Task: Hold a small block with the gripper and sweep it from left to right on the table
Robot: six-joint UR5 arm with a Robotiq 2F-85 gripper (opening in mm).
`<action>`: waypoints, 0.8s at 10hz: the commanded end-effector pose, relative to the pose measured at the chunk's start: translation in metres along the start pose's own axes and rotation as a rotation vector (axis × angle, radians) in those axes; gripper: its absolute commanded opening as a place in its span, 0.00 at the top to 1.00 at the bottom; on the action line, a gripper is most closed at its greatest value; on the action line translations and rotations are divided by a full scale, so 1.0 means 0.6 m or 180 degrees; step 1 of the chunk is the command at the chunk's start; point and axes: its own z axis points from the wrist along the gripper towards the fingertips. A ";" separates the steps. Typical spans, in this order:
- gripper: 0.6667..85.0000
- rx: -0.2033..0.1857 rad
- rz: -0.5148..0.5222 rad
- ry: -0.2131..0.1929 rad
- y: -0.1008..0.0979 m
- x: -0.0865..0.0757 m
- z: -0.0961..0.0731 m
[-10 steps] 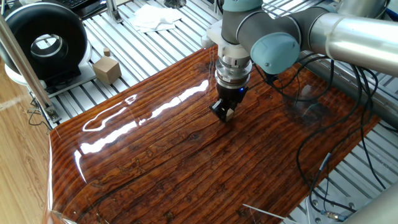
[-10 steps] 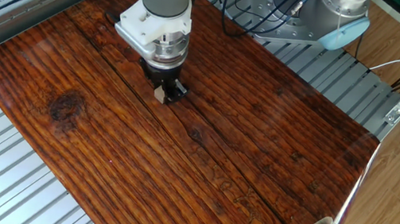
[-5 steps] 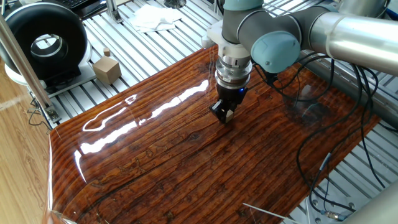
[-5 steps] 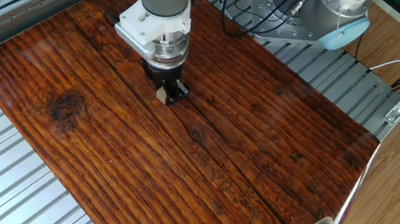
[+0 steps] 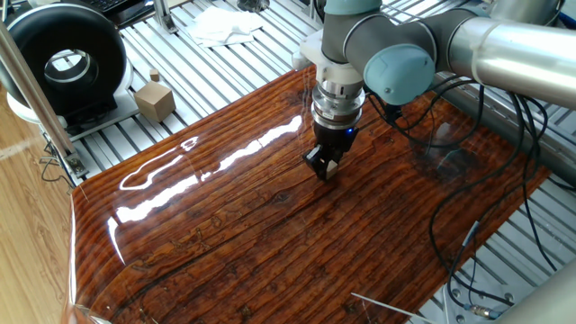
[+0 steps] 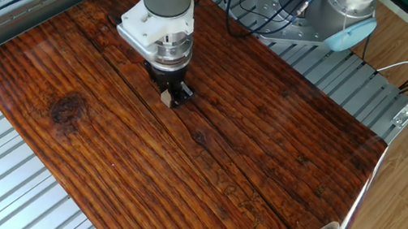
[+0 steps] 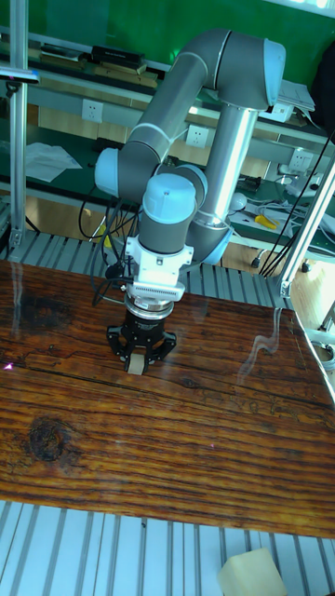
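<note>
Clamped between the two black fingers of the gripper (image 5: 328, 167), the tiny pale tan wooden cube (image 5: 330, 168) is seen in one fixed view at the very tips of the jaws, with its lower face at the glossy dark reddish-brown board with wood-grain stripes (image 5: 225, 243). Whether the cube touches the board or is just above it cannot be told. The jaws are closed on the cube from both sides. The gripper is pointed straight down from the silver-grey arm with light blue joint caps (image 5: 400, 63). A larger tan cube with a separate small block behind it (image 5: 155, 99) is placed well apart, on the slatted silver aluminium frame (image 5: 229, 67), near a black round device (image 5: 63, 58).

From the other fixed view, the small cube (image 6: 165, 99) is seen low between the jaws of the gripper (image 6: 169, 96), and only its pale front face is shown. The board (image 6: 264, 149) is crossed by a long dark groove that runs just beside the gripper.

From the tall fixed view, the cube (image 7: 136, 364) is seen in the middle of the gripper (image 7: 137, 361), one black finger on each side of it. The board (image 7: 186, 438) is met at the cube's lower edge. A pale tan object (image 7: 253, 570) is partly seen on the frame at the bottom edge, well apart from the gripper.
</note>
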 end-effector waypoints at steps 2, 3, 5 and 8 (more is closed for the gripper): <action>0.55 -0.0053 0.0034 0.0015 0.006 0.001 -0.002; 0.55 -0.0048 0.0044 0.0034 0.007 0.004 -0.006; 0.56 -0.0009 0.0041 0.0049 0.005 0.006 -0.012; 0.56 0.0035 0.0037 0.0050 -0.002 0.006 -0.013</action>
